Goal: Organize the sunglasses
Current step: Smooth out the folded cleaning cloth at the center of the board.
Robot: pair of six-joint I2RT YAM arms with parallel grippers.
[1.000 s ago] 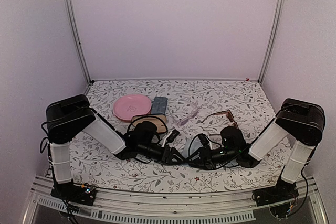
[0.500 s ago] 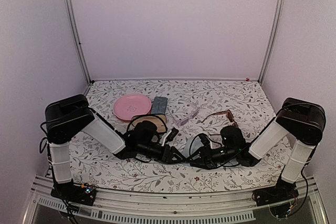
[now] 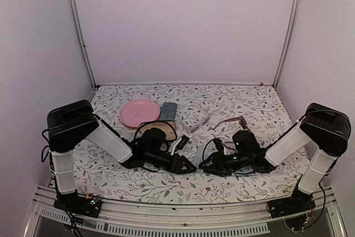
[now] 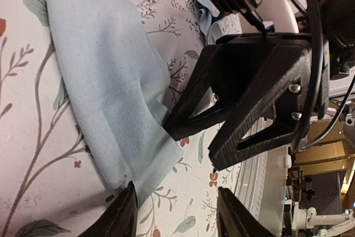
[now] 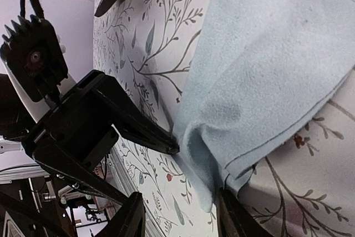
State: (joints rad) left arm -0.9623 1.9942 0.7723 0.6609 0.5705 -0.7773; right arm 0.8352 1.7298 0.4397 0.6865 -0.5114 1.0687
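A small light blue cloth (image 3: 198, 152) lies on the floral table between my two grippers. My left gripper (image 3: 187, 166) is open, its tips at the cloth's near corner (image 4: 105, 98). My right gripper (image 3: 204, 165) is open, with a folded edge of the cloth (image 5: 266, 65) lying between its fingers. The two grippers face each other, almost touching. The reddish-brown sunglasses (image 3: 235, 121) lie behind the right arm. The pale pinkish sunglasses (image 3: 198, 121) lie at mid-table. Neither pair is held.
A pink plate (image 3: 140, 112) sits at the back left, with a grey-blue case (image 3: 168, 109) beside it. A tan rounded tray lies behind the left wrist. The table's front rail (image 3: 183, 215) runs on the near side of both grippers.
My right gripper has moved a little back, up against the cloth's edge. The left gripper has hardly moved.
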